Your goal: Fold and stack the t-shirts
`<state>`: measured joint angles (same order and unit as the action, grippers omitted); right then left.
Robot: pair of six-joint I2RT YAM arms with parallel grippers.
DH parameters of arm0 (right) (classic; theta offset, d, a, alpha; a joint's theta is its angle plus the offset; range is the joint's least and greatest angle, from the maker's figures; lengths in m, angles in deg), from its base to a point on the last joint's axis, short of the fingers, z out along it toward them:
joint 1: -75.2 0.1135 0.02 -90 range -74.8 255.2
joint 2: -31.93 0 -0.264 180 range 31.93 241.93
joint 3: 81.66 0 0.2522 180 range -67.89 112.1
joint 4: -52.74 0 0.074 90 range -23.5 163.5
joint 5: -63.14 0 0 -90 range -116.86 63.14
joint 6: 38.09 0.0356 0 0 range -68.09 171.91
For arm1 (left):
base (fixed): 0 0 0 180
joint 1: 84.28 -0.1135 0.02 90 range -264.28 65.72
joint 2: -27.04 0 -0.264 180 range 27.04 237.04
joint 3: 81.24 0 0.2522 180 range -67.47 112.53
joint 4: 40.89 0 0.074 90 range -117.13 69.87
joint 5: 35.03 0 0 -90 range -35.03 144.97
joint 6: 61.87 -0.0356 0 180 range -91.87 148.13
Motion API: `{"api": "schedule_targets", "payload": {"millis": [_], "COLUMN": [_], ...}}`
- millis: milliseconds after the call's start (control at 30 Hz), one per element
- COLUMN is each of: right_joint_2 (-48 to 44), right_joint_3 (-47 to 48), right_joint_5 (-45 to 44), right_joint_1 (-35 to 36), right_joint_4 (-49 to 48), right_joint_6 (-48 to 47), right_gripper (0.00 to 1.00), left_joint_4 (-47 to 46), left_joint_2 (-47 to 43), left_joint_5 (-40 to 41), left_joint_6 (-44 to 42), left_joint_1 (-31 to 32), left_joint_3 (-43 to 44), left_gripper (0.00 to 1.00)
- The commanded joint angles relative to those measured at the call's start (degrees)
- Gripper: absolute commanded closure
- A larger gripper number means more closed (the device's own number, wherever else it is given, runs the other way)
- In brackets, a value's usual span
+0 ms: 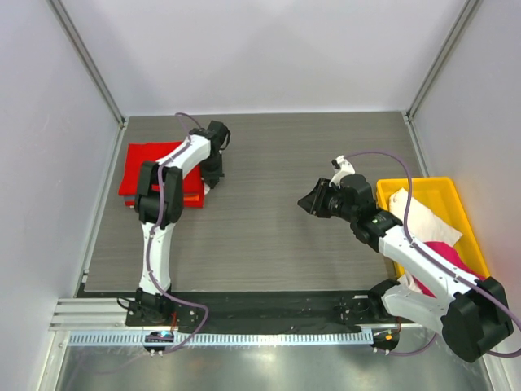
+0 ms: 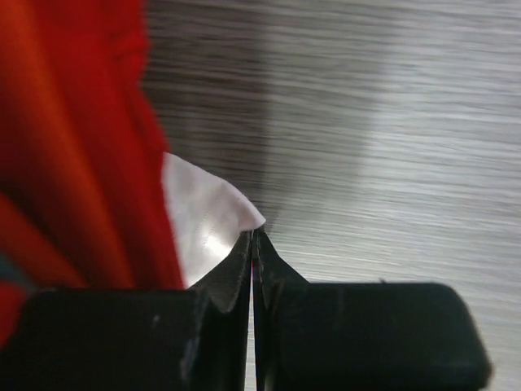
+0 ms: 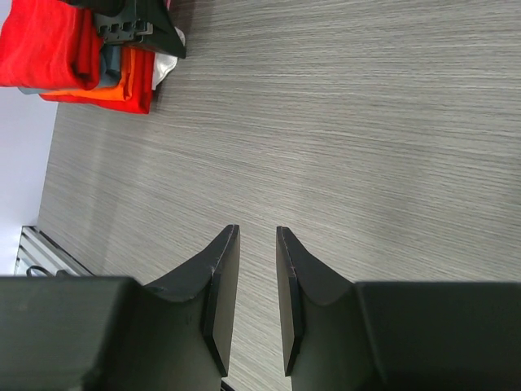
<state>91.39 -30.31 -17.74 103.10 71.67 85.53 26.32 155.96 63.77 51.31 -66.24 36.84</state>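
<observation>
The left claw (image 2: 254,244) was pressed shut, with a white cloth corner (image 2: 203,224) touching its tips beside the red t-shirt (image 2: 73,147) on top of the folded stack. The right claw (image 3: 256,236) stood slightly apart and empty over the bare tabletop (image 3: 366,122). To its right, the white t-shirt (image 1: 423,216) and pink t-shirt (image 1: 446,251) lay in the yellow tray (image 1: 423,182).

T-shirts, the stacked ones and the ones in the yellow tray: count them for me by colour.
red t-shirt: 2
orange t-shirt: 1
grey-blue t-shirt: 1
white t-shirt: 2
magenta t-shirt: 1
Total: 7
</observation>
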Motion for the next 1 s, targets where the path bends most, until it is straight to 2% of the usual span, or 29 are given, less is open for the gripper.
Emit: {"api": "schedule_targets", "payload": {"millis": [0,133,333,433,533,567,667,800,900,933,967], "right_joint_2": [-0.84,-0.49,-0.75,-1.01,-0.93,-0.93,-0.31,0.39,-0.66,-1.62,-3.89], "right_joint_3": [-0.23,-0.23,-0.49,-0.67,-1.02,-1.11,-1.37,-2.6,-4.27,-5.14,-6.11], "right_joint_5": [0.54,1.51,1.25,0.63,-0.86,-1.56,-5.16,-11.82,-15.0,-18.32,-19.75], "right_joint_1": [-0.21,-0.21,-0.21,-0.3,-0.48,-0.48,-0.74,-0.92,-1.01,-1.01,-1.01], "right_joint_4": [-3.5,-4.29,-4.12,-3.59,-3.24,-2.97,-2.44,-2.18,-2.27,-2.88,-3.41], "right_joint_6": [1.35,1.88,1.62,1.09,0.65,0.48,-0.23,-1.28,-3.91,-5.14,-5.59], "right_gripper": [0.69,0.69,0.69,0.69,0.69,0.69,0.69,0.67,0.65,0.62,0.53], "left_joint_4": [0.34,1.57,1.31,0.61,-2.99,-4.05,-7.83,-11.78,-17.49,-19.24,-21.09], "left_joint_2": [-0.87,-0.25,-1.13,-2.26,-5.24,-6.39,-10.61,-17.29,-24.05,-25.64,-27.65], "left_joint_5": [7.34,12.38,13.7,12.83,6.95,3.8,1.22,3.68,4.56,5.08,5.79], "left_joint_6": [-1.82,-2.44,-2.26,-2.09,-1.91,-1.65,-0.77,0.99,2.39,2.66,3.01], "left_joint_1": [-0.81,-2.31,-6.0,-6.53,-5.48,-3.82,1.0,7.78,13.58,14.99,17.44], "left_joint_3": [-2.44,-3.15,-3.85,-3.76,-5.43,-6.83,-9.47,-14.12,-21.41,-25.52,-27.74], "left_gripper": [1.0,1.0,1.0,1.0,1.0,1.0,1.0,1.0,1.0,1.0,1.0]}}
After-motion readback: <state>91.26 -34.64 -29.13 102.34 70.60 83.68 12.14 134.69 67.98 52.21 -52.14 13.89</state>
